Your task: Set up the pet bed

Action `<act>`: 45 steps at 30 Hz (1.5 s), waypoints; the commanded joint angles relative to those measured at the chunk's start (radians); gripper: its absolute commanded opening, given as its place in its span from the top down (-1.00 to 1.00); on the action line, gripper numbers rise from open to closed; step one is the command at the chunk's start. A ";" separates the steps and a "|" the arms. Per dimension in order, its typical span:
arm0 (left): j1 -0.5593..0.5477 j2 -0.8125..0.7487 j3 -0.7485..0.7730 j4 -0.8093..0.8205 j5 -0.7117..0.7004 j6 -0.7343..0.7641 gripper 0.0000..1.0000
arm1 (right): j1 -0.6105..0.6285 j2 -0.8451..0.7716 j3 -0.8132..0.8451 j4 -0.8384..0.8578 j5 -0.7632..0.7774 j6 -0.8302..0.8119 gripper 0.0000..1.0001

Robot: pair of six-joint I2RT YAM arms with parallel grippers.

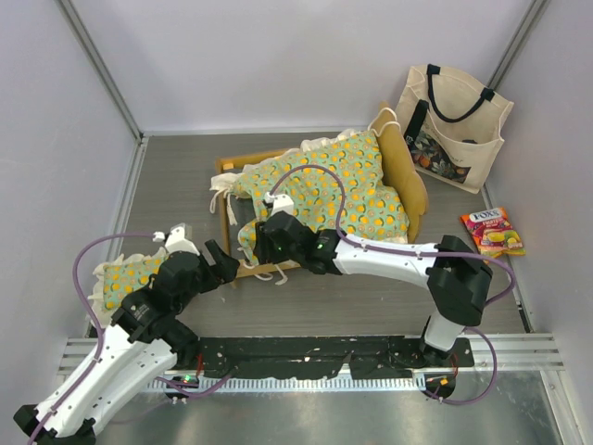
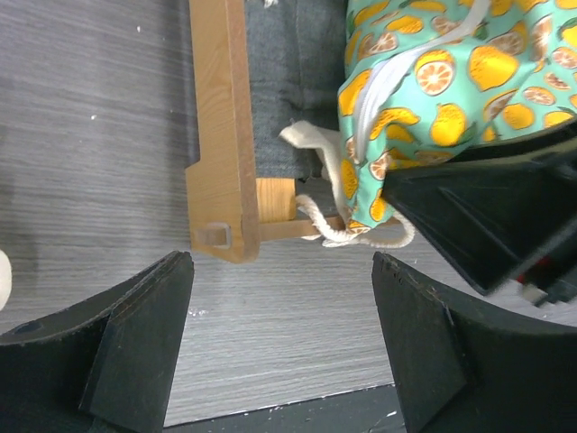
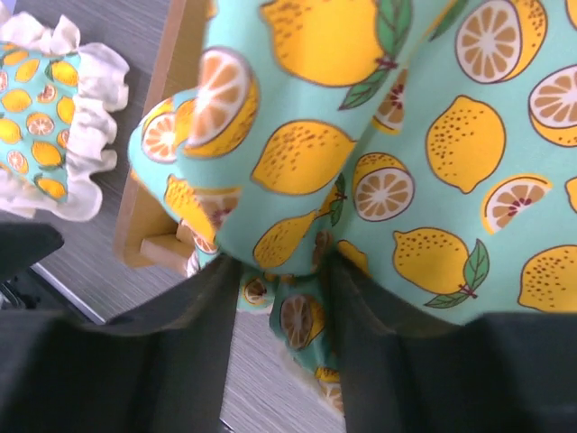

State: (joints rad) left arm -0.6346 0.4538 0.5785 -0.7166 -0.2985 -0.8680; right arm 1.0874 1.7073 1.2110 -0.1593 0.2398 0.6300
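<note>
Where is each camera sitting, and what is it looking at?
Top camera: high behind the robot, looking down on the pet bed; left gripper and right gripper both show.
Left wrist camera: faces the wooden frame corner, between its own fingers.
Right wrist camera: close over the lemon-print cushion, its fingers below.
Both wrist views share cushion and frame.

Matt light-wood frame [image 2: 221,135], printed cloth cushion [image 1: 343,185], grey wood-grain table [image 2: 90,135]
</note>
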 commanded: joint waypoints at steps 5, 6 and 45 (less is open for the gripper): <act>0.001 -0.003 -0.032 0.023 0.002 -0.039 -0.66 | 0.026 -0.273 -0.039 -0.048 -0.031 -0.069 -0.38; 0.000 -0.001 -0.032 0.022 0.005 -0.040 -0.66 | 0.029 -0.293 -0.071 -0.049 -0.036 -0.064 -0.39; -0.301 0.350 -0.312 0.615 -0.287 -0.229 -0.30 | -0.067 -0.115 -0.303 0.300 -0.074 -0.231 0.58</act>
State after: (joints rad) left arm -0.9092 0.7288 0.2939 -0.3237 -0.3965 -1.0691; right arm 1.0355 1.6154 0.9237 0.0219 0.1776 0.4446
